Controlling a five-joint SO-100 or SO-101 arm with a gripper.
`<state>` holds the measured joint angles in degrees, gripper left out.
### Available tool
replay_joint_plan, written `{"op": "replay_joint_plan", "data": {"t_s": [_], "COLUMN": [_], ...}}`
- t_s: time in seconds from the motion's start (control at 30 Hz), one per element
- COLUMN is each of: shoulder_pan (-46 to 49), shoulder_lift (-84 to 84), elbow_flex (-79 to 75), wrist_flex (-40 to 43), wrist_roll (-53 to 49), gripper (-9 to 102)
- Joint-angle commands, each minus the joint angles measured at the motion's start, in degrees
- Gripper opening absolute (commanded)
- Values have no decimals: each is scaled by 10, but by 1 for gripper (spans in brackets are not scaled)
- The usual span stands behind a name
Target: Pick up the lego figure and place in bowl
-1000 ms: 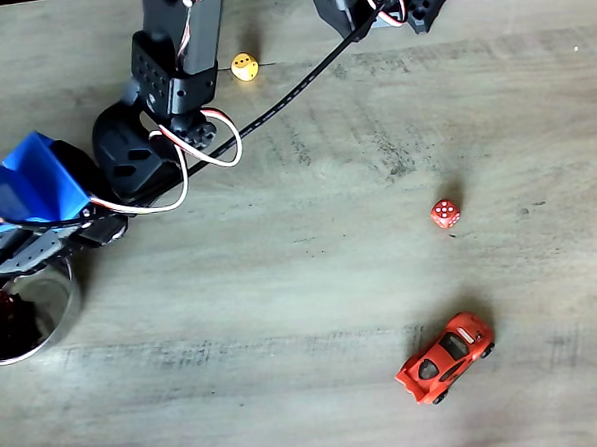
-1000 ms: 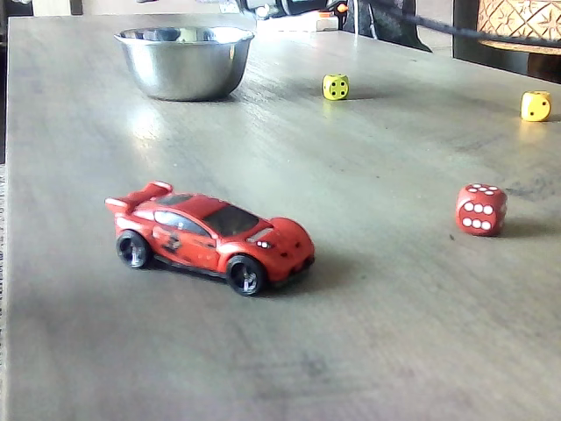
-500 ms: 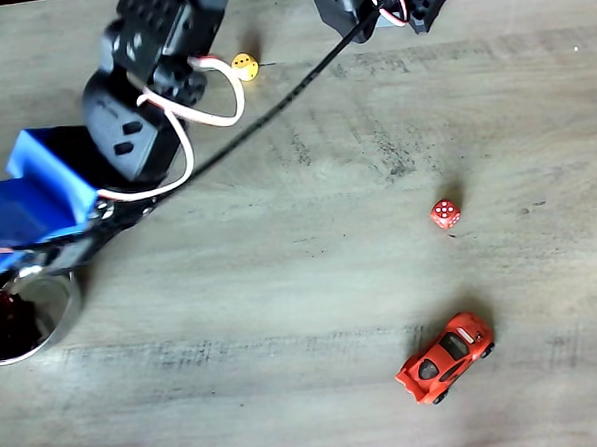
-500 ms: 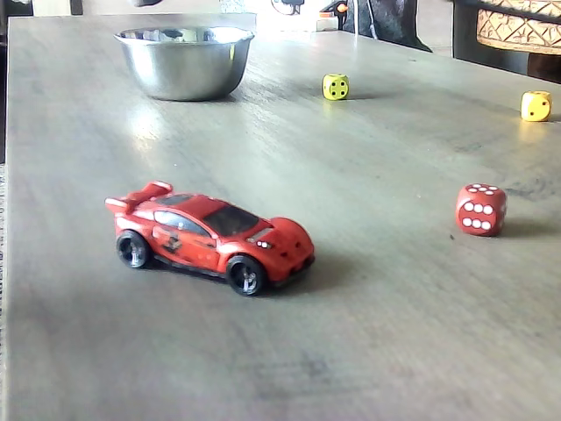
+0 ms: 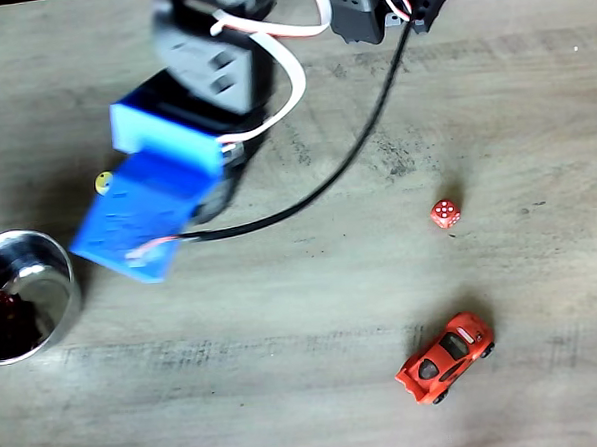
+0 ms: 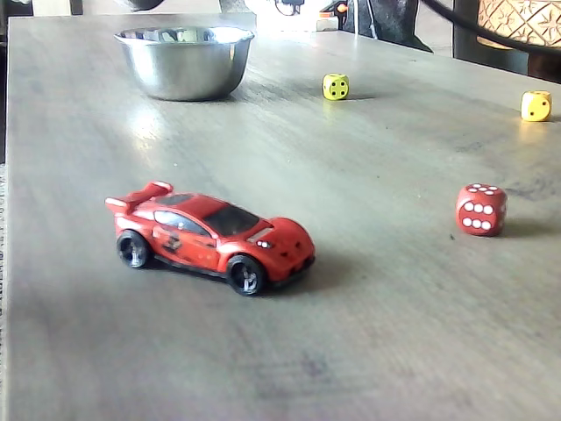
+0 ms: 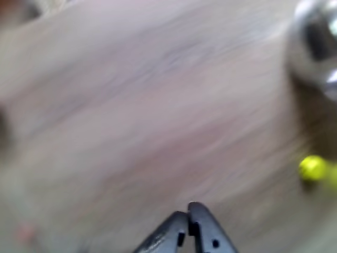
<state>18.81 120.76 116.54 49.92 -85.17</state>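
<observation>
The silver metal bowl (image 5: pixel 59 286) stands at the left edge of a fixed view, and at the back left in another fixed view (image 6: pixel 184 66). A dark red and black shape, the lego figure (image 5: pixel 0 307), lies inside it. My arm's blue wrist housing (image 5: pixel 147 206) hovers to the right of the bowl and hides the fingers from above. In the blurred wrist view my gripper (image 7: pixel 188 221) is shut, its dark tips together with nothing between them. The bowl (image 7: pixel 316 45) sits at that view's top right.
A red-orange toy car (image 5: pixel 446 358) and a red die (image 5: pixel 444 214) lie on the right of the wooden table. A yellow-green die (image 5: pixel 104 181) sits beside the arm. The low fixed view has the car (image 6: pixel 210 235), red die (image 6: pixel 480 209) and two yellow dice (image 6: pixel 335 86) (image 6: pixel 536 105).
My arm has swung away from above the bowl, up and to the right. The bowl's rim is now uncovered, with the red figure still inside.
</observation>
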Motion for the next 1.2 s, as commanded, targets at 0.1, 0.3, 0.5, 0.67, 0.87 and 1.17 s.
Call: {"op": "replay_joint_plan", "data": {"t_s": [0.1,0.3,0.5,0.67,0.87,1.17], "shoulder_pan": [-87,-158,-200,-217,-217,-217], "shoulder_lift": [96,176,277,384,514,651], "elbow_flex": [-22,-10,71,179,306,446], "wrist_flex": [105,195,241,235,240,240], "wrist_roll": [79,103,98,96,21,-25], "gripper": [-1,-1,-1,-1,-1,-1]}}
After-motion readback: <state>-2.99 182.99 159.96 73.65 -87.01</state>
